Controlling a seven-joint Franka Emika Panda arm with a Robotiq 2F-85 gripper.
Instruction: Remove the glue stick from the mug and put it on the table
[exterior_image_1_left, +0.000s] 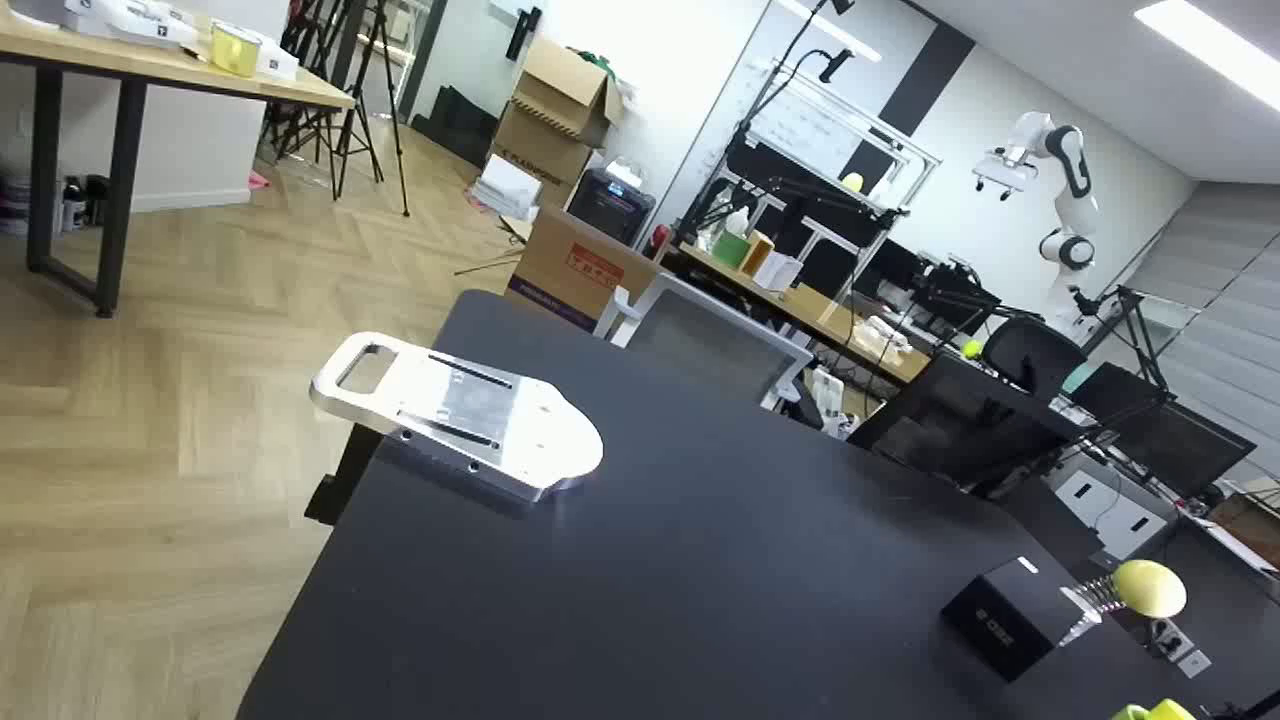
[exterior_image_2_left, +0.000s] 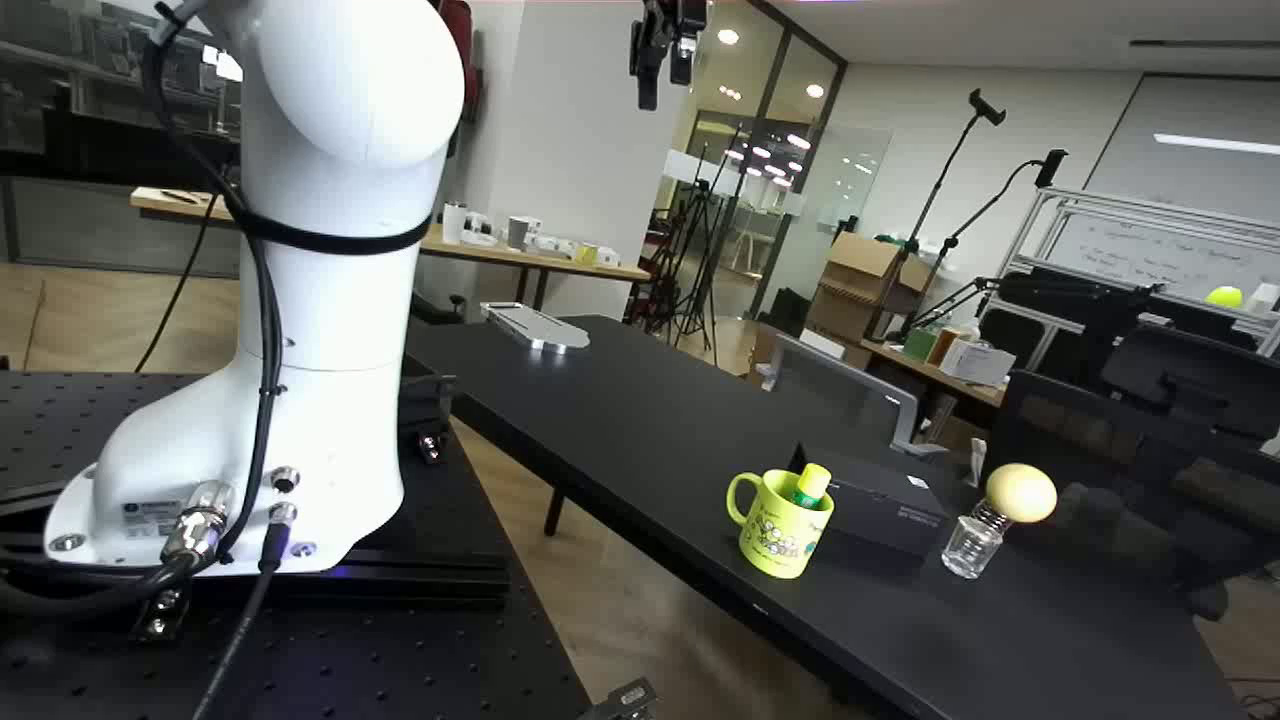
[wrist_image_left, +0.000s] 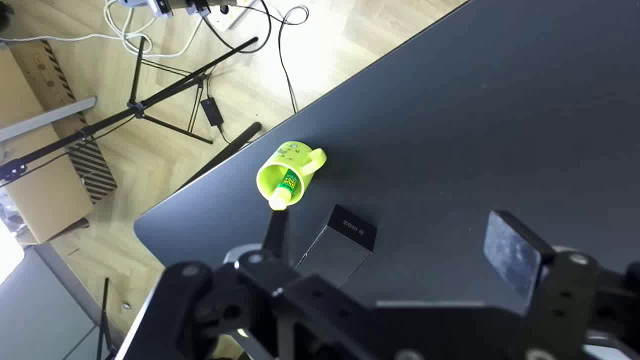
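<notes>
A yellow-green mug (exterior_image_2_left: 785, 525) stands upright on the black table (exterior_image_2_left: 620, 430), beside a black box. The glue stick (exterior_image_2_left: 810, 487), green with a pale yellow cap, leans inside the mug, its cap above the rim. In the wrist view the mug (wrist_image_left: 295, 152) and glue stick (wrist_image_left: 287, 185) show at the left of centre, on the table (wrist_image_left: 425, 150). In an exterior view the table (exterior_image_1_left: 700, 600) shows, with only a yellow-green sliver at the lower right edge. My gripper (wrist_image_left: 392, 235) is open and empty, high above the table; it also shows at the top of an exterior view (exterior_image_2_left: 665, 85).
The black box (exterior_image_2_left: 880, 510) lies close to the mug; it also shows in the wrist view (wrist_image_left: 335, 250). A clear jar with a spring and yellow ball (exterior_image_2_left: 1020, 493) stands past the box. A white board with a handle opening lies at the table's far end.
</notes>
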